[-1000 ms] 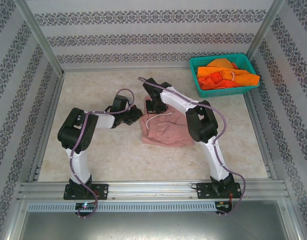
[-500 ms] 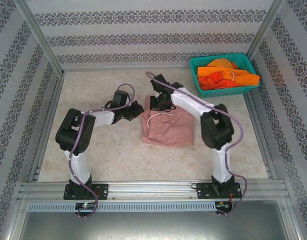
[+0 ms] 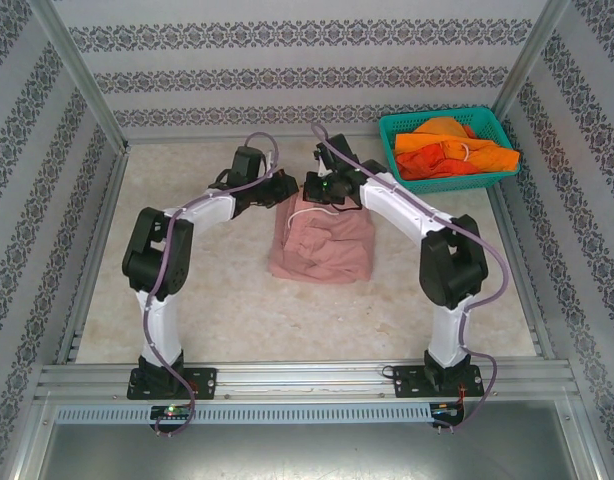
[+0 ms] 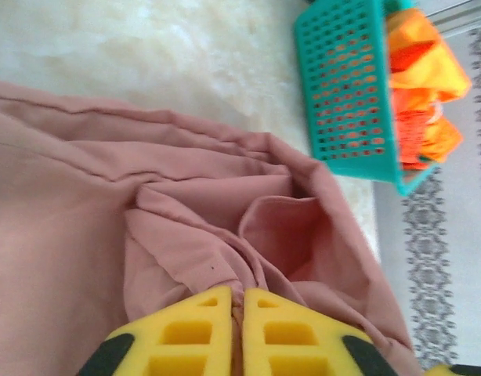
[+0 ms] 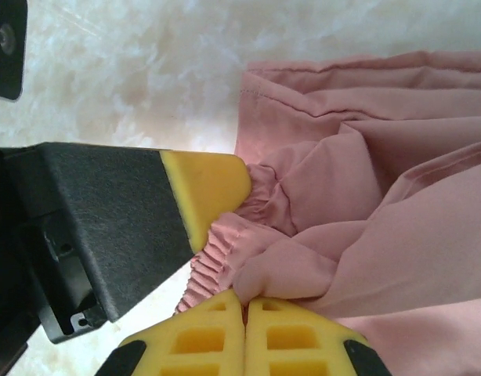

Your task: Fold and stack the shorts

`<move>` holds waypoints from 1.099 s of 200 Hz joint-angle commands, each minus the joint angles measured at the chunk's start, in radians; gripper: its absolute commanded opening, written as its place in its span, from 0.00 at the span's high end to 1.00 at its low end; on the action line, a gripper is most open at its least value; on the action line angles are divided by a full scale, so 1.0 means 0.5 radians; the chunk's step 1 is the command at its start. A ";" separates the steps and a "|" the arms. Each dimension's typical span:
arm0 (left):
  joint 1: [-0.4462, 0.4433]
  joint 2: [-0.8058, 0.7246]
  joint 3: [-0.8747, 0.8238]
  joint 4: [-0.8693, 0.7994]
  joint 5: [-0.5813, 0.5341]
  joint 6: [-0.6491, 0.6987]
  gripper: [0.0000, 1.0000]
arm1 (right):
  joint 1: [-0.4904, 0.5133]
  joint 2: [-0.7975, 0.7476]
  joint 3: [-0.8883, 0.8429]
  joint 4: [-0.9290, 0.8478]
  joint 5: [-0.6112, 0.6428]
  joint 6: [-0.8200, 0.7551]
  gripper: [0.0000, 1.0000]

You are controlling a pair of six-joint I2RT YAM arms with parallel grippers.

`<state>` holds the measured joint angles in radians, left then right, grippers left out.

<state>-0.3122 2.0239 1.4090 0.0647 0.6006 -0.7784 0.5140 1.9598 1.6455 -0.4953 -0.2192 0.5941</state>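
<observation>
The dusty pink shorts (image 3: 322, 248) lie bunched in the middle of the table, their far edge raised between the two arms. My left gripper (image 3: 284, 188) is shut on a fold of that pink cloth (image 4: 193, 235), which is pinched between its yellow fingers (image 4: 236, 298). My right gripper (image 3: 322, 192) is shut on the gathered waistband side (image 5: 248, 243), its yellow fingers (image 5: 245, 304) tight together over the fabric. A white drawstring (image 3: 305, 213) loops on top. More shorts, bright orange (image 3: 452, 148), are piled in the basket.
The teal mesh basket (image 3: 457, 183) stands at the back right corner, also in the left wrist view (image 4: 342, 94). One yellow-padded finger (image 5: 205, 188) of the left gripper sits close beside the right gripper. Metal frame rails and patterned walls enclose the table.
Both grippers moved toward the back of the table and closer together, drawing the pink shorts' far edge up with them. The shorts have bunched and shifted slightly left.
</observation>
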 commanded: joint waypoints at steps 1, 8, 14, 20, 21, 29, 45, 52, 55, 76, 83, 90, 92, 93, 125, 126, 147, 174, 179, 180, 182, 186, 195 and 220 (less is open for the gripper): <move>0.093 0.054 0.035 -0.144 -0.086 0.135 0.68 | 0.003 0.201 -0.012 0.311 -0.199 0.274 1.00; 0.134 0.041 0.019 -0.141 -0.108 0.140 0.55 | 0.001 0.257 -0.029 0.439 -0.258 0.370 1.00; 0.168 0.024 0.007 -0.141 -0.130 0.142 0.46 | 0.003 0.305 -0.049 0.563 -0.308 0.464 1.00; 0.206 -0.003 -0.009 -0.142 -0.140 0.147 0.41 | 0.005 0.359 -0.068 0.680 -0.348 0.564 1.00; 0.211 -0.007 -0.011 -0.142 -0.141 0.148 0.40 | 0.006 0.369 -0.069 0.697 -0.354 0.580 0.99; 0.257 -0.055 -0.038 -0.145 -0.158 0.153 0.32 | 0.007 0.449 -0.050 0.782 -0.394 0.668 0.91; 0.335 -0.186 -0.121 -0.136 -0.182 0.157 0.23 | 0.014 0.607 0.078 0.741 -0.392 0.734 0.71; 0.358 -0.256 -0.164 -0.133 -0.190 0.171 0.21 | 0.015 0.652 0.130 0.705 -0.378 0.717 0.61; 0.364 -0.285 -0.184 -0.134 -0.194 0.179 0.20 | 0.015 0.663 0.148 0.687 -0.369 0.711 0.58; 0.389 -0.506 -0.335 -0.158 -0.236 0.221 0.14 | 0.010 0.618 0.188 0.622 -0.316 0.628 0.38; 0.394 -0.575 -0.398 -0.156 -0.249 0.214 0.12 | 0.015 0.561 0.187 0.571 -0.279 0.572 0.34; 0.399 -0.649 -0.463 -0.136 -0.251 0.202 0.09 | 0.022 0.506 0.188 0.512 -0.243 0.520 0.32; 0.398 -0.672 -0.488 -0.131 -0.253 0.199 0.09 | 0.026 0.486 0.188 0.493 -0.228 0.501 0.31; 0.398 -0.682 -0.496 -0.127 -0.255 0.198 0.08 | 0.027 0.468 0.188 0.467 -0.212 0.481 0.30; 0.423 -1.000 -0.757 -0.131 -0.318 0.162 0.00 | 0.165 0.284 0.340 -0.144 0.209 0.119 0.24; 0.422 -1.007 -0.764 -0.132 -0.319 0.162 0.00 | 0.178 0.285 0.357 -0.186 0.238 0.094 0.24; 0.450 -1.194 -0.885 -0.209 -0.398 0.169 0.00 | 0.286 0.341 0.485 -0.501 0.467 -0.036 0.22; 0.506 -1.425 -1.036 -0.247 -0.502 0.161 0.00 | 0.401 0.546 0.681 -0.764 0.617 -0.083 0.22; 0.516 -1.457 -1.055 -0.257 -0.514 0.161 0.00 | 0.415 0.598 0.734 -0.810 0.629 -0.098 0.22; 0.517 -1.464 -1.059 -0.259 -0.517 0.161 0.00 | 0.418 0.608 0.745 -0.820 0.632 -0.100 0.22; 0.521 -1.477 -1.064 -0.262 -0.518 0.162 0.00 | 0.426 0.629 0.766 -0.838 0.638 -0.106 0.22; 0.528 -1.499 -1.076 -0.268 -0.524 0.166 0.00 | 0.435 0.674 0.813 -0.878 0.650 -0.115 0.23; 0.538 -1.534 -1.090 -0.290 -0.526 0.174 0.00 | 0.458 0.768 0.920 -0.957 0.676 -0.141 0.25; 0.560 -1.579 -1.115 -0.328 -0.500 0.183 0.00 | 0.482 0.960 1.114 -1.128 0.703 -0.188 0.33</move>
<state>-0.0483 1.2606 0.8688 -0.0605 0.3641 -0.7063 0.7574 2.3394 2.1330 -0.8696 0.0544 0.5533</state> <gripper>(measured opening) 0.999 0.715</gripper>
